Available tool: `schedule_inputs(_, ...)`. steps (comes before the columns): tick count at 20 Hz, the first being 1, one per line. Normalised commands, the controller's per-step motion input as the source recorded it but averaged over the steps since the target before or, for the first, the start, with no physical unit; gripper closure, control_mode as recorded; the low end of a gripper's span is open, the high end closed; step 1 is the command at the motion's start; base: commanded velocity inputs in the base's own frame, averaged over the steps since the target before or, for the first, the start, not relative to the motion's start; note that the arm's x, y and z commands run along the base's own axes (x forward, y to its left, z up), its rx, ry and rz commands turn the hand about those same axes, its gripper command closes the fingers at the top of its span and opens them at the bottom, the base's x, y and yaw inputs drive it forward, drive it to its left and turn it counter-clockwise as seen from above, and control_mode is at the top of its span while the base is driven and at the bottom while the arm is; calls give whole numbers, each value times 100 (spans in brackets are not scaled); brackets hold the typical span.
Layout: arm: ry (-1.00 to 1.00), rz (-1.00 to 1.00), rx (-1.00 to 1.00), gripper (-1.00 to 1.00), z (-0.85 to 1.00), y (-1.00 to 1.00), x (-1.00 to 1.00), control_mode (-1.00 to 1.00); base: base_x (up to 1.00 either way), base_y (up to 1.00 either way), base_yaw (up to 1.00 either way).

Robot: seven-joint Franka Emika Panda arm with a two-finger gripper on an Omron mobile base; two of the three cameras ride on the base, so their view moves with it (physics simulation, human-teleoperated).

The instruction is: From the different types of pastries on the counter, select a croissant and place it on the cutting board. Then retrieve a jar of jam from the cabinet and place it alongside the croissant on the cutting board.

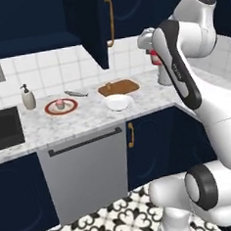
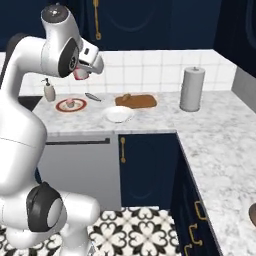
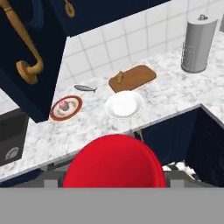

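Honestly, your gripper [image 2: 80,73] pinches the jar of jam [image 3: 114,161] high up; swing down fast toward the cutting board [image 3: 132,78] and you'll clip the croissant [image 3: 120,77] or white bowl [image 3: 124,105].

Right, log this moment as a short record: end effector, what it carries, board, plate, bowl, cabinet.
end effector: raised above the counter, shut on the jar of jam
jar of jam: red, held in the air, not yet on the board
cutting board: on the counter by the tiled wall, croissant lying on its left end
red-rimmed plate: holds the pink cupcake
white bowl: in front of the board
cabinet door: open
fish: between plate and board
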Motion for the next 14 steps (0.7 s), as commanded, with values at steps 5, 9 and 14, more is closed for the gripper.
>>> schedule_inputs(5, 0, 0, 0, 100, 0, 0, 0, 100, 37, -75, 3)
schedule_inputs(9, 0, 0, 0, 100, 0, 0, 0, 100, 63, -11, -7)
schedule_inputs(14, 0, 0, 0, 100, 0, 0, 0, 100, 72, 40, -33)
